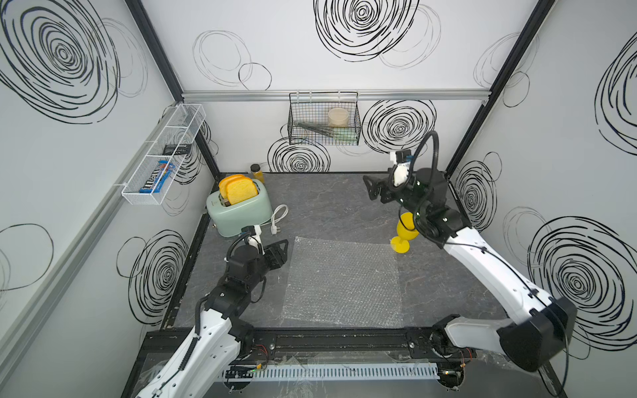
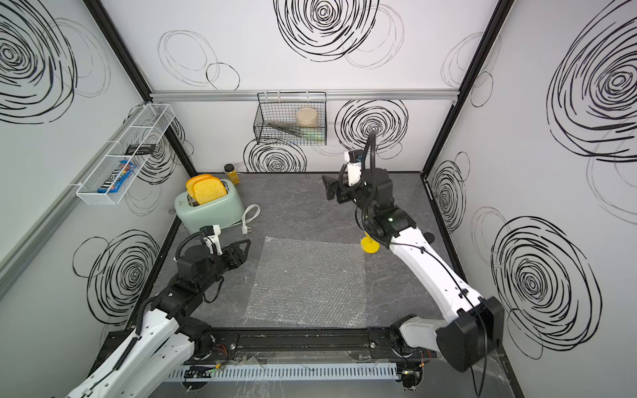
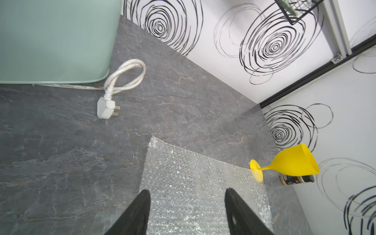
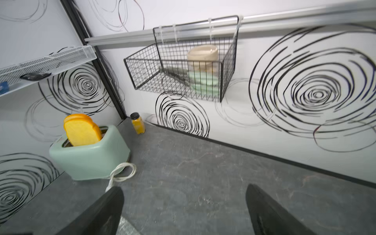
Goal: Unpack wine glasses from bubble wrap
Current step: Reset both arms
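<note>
The yellow goblet [image 1: 405,228] is standing upright on its foot at the far right corner of the bubble wrap [image 1: 341,282], which is lying flat on the table [image 1: 327,206]. The left gripper [image 3: 187,191] is hovering by the wrap's far left corner, jaws parted, holding nothing. The right gripper [image 4: 184,188] is hanging above the table's rear, jaws spread wide, empty, apart from the goblet

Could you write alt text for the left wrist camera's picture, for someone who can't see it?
A yellow goblet stands unwrapped at a corner of a flat bubble wrap sheet on a grey table. The left gripper, open and empty, points across the sheet; a mint-green toaster and its white plug sit farther off.
</note>
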`<state>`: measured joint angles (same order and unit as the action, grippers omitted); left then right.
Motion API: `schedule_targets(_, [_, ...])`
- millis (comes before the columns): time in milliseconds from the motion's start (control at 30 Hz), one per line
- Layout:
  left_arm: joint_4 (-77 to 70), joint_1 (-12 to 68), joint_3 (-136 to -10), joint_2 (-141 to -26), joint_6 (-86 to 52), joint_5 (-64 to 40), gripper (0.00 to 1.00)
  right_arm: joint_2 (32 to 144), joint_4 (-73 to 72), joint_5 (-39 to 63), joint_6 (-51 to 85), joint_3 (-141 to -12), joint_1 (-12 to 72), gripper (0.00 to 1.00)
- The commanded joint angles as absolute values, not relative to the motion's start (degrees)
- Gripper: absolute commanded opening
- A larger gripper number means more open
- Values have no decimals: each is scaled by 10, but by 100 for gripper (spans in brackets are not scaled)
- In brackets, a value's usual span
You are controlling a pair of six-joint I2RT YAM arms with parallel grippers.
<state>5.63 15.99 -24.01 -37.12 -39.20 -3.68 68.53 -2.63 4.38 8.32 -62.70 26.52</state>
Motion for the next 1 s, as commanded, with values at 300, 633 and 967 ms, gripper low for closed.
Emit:
schedule_targets(300, [-17, 69, -275, -429, -302, -56, 75, 466, -143, -122, 169, -285, 265, 98])
schedule_targets(633, [-266, 40, -135, -431, -240, 295, 99, 362, -200, -443, 187, -121, 262, 98])
schedule_targets(967, [-723, 94, -31, -665, 73, 196, 96, 441, -439, -464, 87, -43, 182, 98])
